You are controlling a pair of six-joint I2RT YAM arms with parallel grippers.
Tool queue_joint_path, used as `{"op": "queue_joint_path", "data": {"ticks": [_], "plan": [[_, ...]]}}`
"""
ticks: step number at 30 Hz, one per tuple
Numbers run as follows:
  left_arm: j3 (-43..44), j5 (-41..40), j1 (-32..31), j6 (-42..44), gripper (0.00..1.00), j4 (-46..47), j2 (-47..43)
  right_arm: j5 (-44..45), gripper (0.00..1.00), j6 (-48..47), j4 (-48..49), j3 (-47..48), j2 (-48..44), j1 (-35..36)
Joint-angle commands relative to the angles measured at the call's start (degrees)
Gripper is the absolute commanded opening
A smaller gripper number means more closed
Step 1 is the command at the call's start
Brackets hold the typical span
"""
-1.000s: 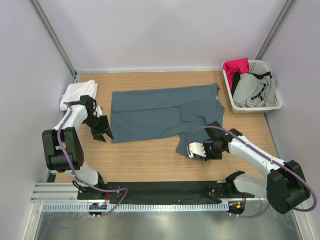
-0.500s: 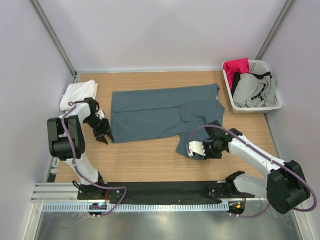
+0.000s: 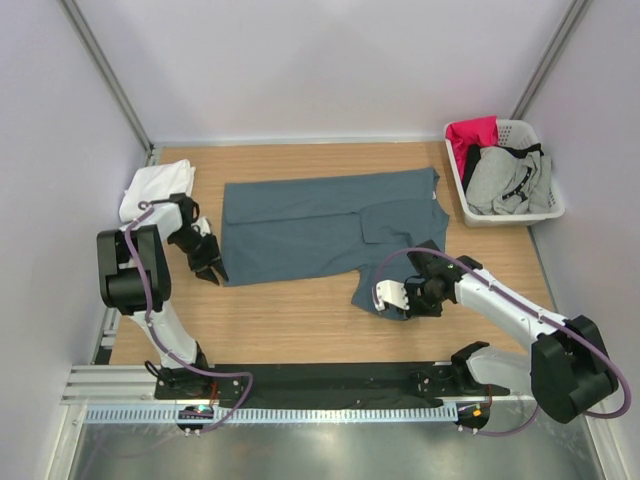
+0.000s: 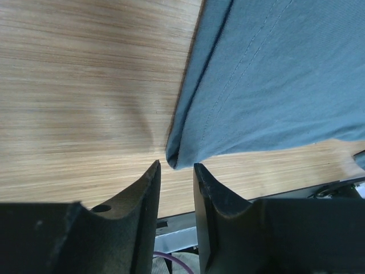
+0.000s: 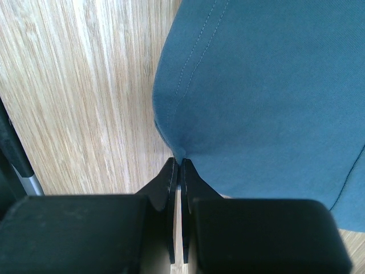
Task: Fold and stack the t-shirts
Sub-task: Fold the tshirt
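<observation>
Just ahead of the left hand [image 4: 175,170], the slate-blue t-shirt [image 4: 274,80] corner sits at the narrow finger gap, not pinched. Closing could miss it or catch one layer only. Right hand [image 5: 181,166] is clamped on a hem edge at its very tips, so it may slip. Soft matte knit, stitched hem, on smooth wood-grain surface [image 4: 74,85]. White t-shirt [image 3: 155,190] lies folded behind the left hand.
</observation>
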Motion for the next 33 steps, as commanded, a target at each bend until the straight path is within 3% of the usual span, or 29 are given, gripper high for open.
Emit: {"op": "queue_joint_path", "data": {"ticks": [1,14,19,23,33], "plan": [[-0.89,2.21,0.14,0.09,0.30,0.23,-0.21,-0.04,0.03,0.71,1.36,0.72,0.12,0.37],[-0.55,3.18,-0.83,-0.44,0.28,1.02,2.08,0.05,0.03,2.20,2.51,0.99,1.00,0.28],[-0.02,3.09,-0.92,-0.35,0.20,1.11,2.34,0.05,0.03,2.56,2.77,1.34,1.35,0.28],[0.16,3.09,-0.83,-0.27,0.00,0.76,1.56,0.92,0.01,3.43,3.65,1.69,1.35,0.28],[7.62,6.69,-0.83,5.70,0.00,-7.15,-6.80,4.34,0.02,14.59,3.74,11.60,-6.55,-2.00]]}}
